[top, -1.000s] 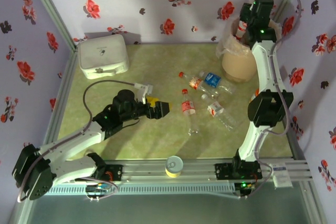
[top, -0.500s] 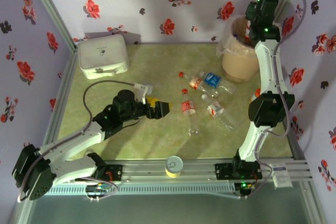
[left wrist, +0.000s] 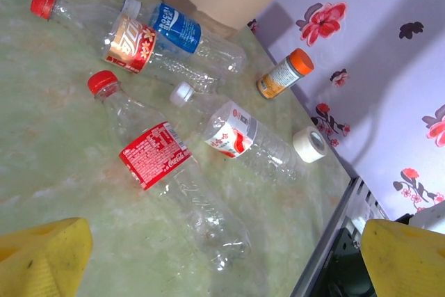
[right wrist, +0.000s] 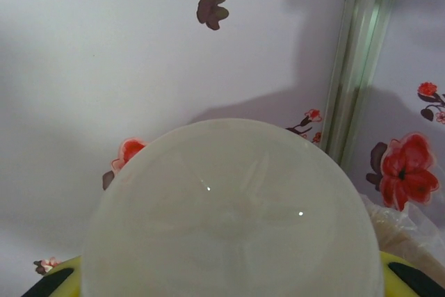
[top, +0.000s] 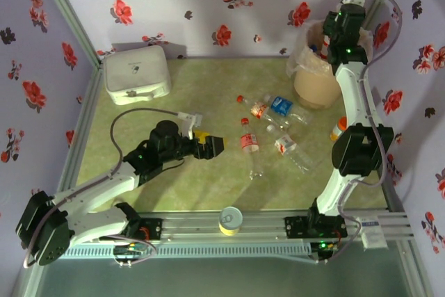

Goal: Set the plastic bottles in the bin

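- Two yellow-padded fingers of the right gripper [right wrist: 233,284] are pressed against the sides of a held bottle [right wrist: 233,206]. Its round, clear base faces the wrist camera.
- From above, that gripper is raised over the mouth of the bin [top: 316,81], a beige bucket with a thin clear bag crumpled around its rim, standing in the far right corner of the table [top: 208,95].
- The left gripper [left wrist: 222,261] hangs well above the table with its jaws spread wide and nothing between them, pointing toward the bottles that lie on the table.
- Closest to it lies the red-label bottle [left wrist: 154,156], on its side, red cap away from the gripper.
- Just beyond is the white-capped bottle [left wrist: 233,133], lying flat, with a red-and-white label.
- Farther on, the red-and-gold-label bottle [left wrist: 128,41] and the blue-label bottle [left wrist: 177,24] lie side by side, seemingly touching, near the foot of the bin.
- An orange-capped vial [left wrist: 284,74] stands by the right-hand wall, and a white tape roll [left wrist: 308,144] lies near it.
- A white box [top: 137,73] sits in the far left corner, well apart from the bottles.
- A yellow-rimmed tin [top: 230,219] rests on the near rail between the arm bases.
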Controlling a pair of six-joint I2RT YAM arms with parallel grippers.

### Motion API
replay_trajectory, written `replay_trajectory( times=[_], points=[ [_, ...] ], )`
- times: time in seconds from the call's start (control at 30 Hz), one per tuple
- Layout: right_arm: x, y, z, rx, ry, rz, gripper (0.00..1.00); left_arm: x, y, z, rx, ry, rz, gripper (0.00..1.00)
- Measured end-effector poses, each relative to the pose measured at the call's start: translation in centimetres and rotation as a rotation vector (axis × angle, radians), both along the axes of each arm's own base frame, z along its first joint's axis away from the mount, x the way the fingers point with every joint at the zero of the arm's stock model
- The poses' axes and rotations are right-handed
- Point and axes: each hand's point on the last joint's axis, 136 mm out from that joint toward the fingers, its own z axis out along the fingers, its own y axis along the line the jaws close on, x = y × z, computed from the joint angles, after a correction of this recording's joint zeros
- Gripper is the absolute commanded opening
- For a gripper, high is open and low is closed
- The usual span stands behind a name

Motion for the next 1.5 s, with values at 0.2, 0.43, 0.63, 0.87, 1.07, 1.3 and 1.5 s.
replay_trajectory(
  times=[0.2, 0.43, 0.63, 0.87, 1.07, 1.3, 1.5],
  points=[
    [-0.8, 1.9, 0.3, 0.099, 0.057, 0.088, 0.35, 0.1, 0.0, -0.1, 0.001, 0.0, 0.004, 1.0],
    [-3.1, 3.9, 0.3, 0.138, 0.132, 0.146, 0.37, 0.6, -0.5, -1.0, 0.008, 0.019, 0.007, 0.99],
    [-4.6, 5.1, 1.6, 0.134, 0.132, 0.176, 0.37, 0.6, -0.5, -1.3, 0.015, 0.027, 0.008, 0.99],
    [-4.8, 4.0, 2.1, 0.053, 0.127, 0.123, 0.39, 0.8, -0.7, -1.7, 0.017, 0.042, 0.011, 0.99],
    [-3.8, 2.6, 1.3, -0.001, 0.071, 0.085, 0.35, 0.8, -0.7, -1.7, 0.016, 0.042, 0.011, 1.0],
    [-4.0, 1.9, 6.8, -0.034, -0.072, 0.074, 0.35, 0.9, -0.9, -1.8, 0.012, 0.039, 0.011, 1.0],
    [-2.6, 1.2, 5.3, -0.076, -0.063, 0.051, 0.35, 1.2, -1.1, -2.6, 0.024, 0.055, 0.012, 1.0]
  ],
)
